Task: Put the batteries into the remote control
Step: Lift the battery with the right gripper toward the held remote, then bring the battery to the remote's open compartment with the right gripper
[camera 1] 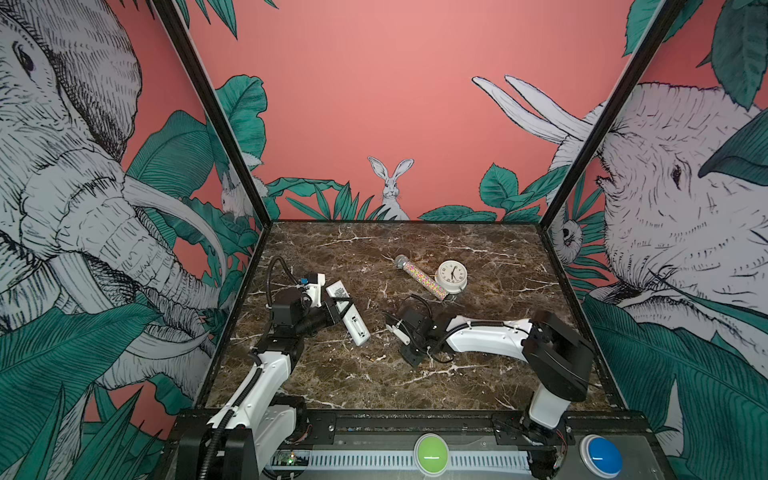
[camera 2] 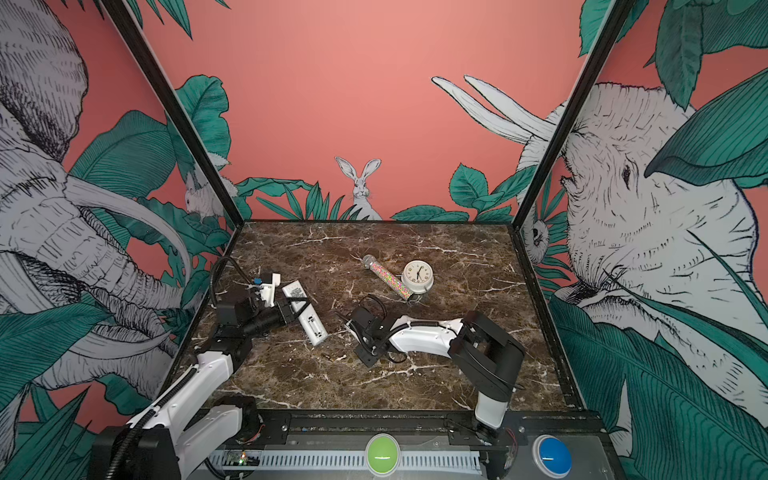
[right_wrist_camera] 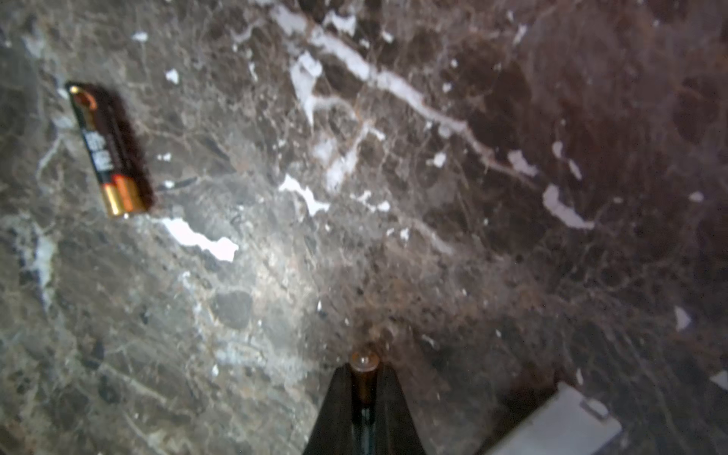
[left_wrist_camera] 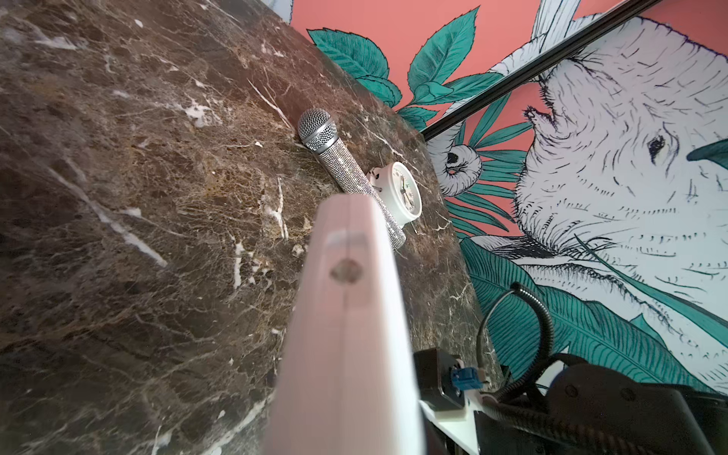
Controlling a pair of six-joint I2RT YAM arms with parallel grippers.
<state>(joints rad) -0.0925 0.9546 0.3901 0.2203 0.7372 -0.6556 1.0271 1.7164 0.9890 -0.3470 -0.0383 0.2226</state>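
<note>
Counter (camera 1: 457, 374): dark marble with white veins, shut in by mural walls (camera 1: 415, 104) at the back and on both sides; front edge taken up by the two arm bases.
Open room: bare marble across the whole front strip, the far back and the right side. Only clutter besides the loose battery is a toy microphone (camera 1: 419, 276) with a clock (camera 1: 451, 274) just beside it, well behind both hands.
Remote control (camera 1: 347, 316): left of centre, slanting, near end pointing toward the middle of the counter; edge-on and blurred in the left wrist view (left_wrist_camera: 346, 315).
Left hand (camera 1: 337, 307): closed tight across the remote control's middle, dark fingers on either side. The remote hangs well above the marble.
Right hand (right_wrist_camera: 364, 372): low over the counter, just right of the remote's near end, apart from it; fingers pinched fully onto a held battery (right_wrist_camera: 364, 378), its tip poking out between the fingertips.
Loose battery (right_wrist_camera: 110, 149): flat on bare marble, gold end showing — well clear of the right hand, near the remote's near end in a top view (camera 2: 328, 355).
</note>
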